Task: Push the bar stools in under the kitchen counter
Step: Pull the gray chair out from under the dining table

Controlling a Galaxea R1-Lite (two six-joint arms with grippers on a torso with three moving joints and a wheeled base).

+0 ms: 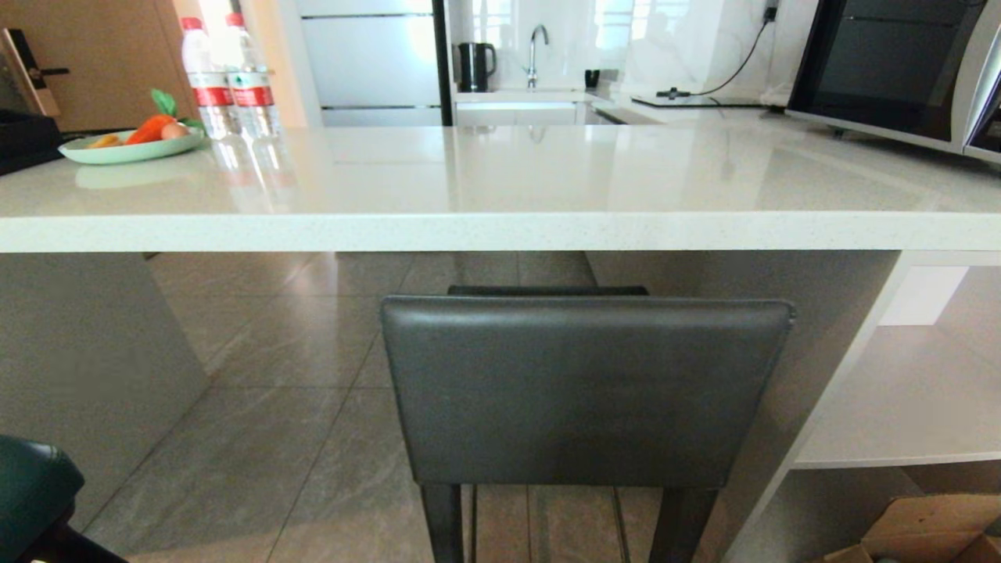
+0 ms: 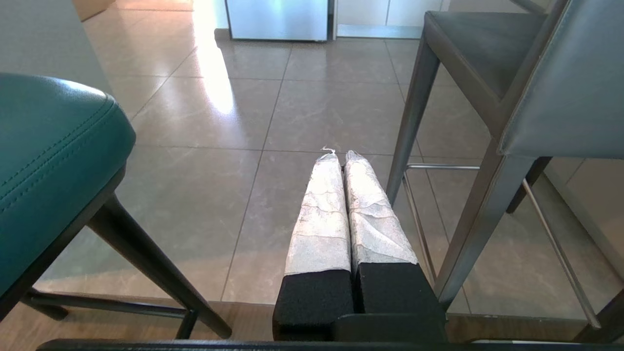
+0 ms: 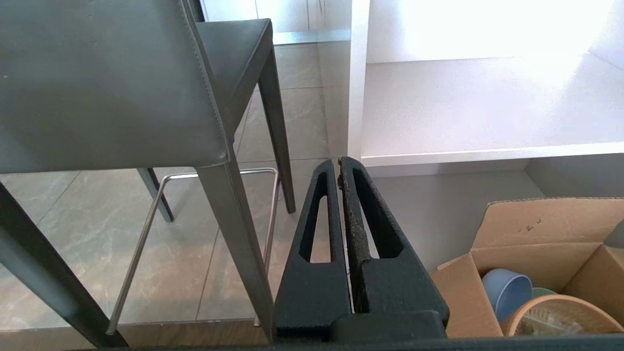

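The dark grey bar stool (image 1: pixel 586 391) stands straight ahead, its seat partly under the kitchen counter (image 1: pixel 500 227) and its rectangular back out in front of the counter's edge. Only a corner of the teal stool (image 1: pixel 35 485) shows at the lower left. Neither arm appears in the head view. My left gripper (image 2: pixel 340 157) is shut and empty, low between the teal stool (image 2: pixel 53 161) and the grey stool (image 2: pixel 536 97). My right gripper (image 3: pixel 336 163) is shut and empty, just right of the grey stool (image 3: pixel 107 87), beside its rear leg.
A white slanted side panel and shelf (image 1: pixel 899 391) close off the right. An open cardboard box (image 3: pixel 536 253) holding bowls sits on the floor at the right. On the counter stand a fruit plate (image 1: pixel 129 145), two water bottles (image 1: pixel 231 78) and a microwave (image 1: pixel 891 62).
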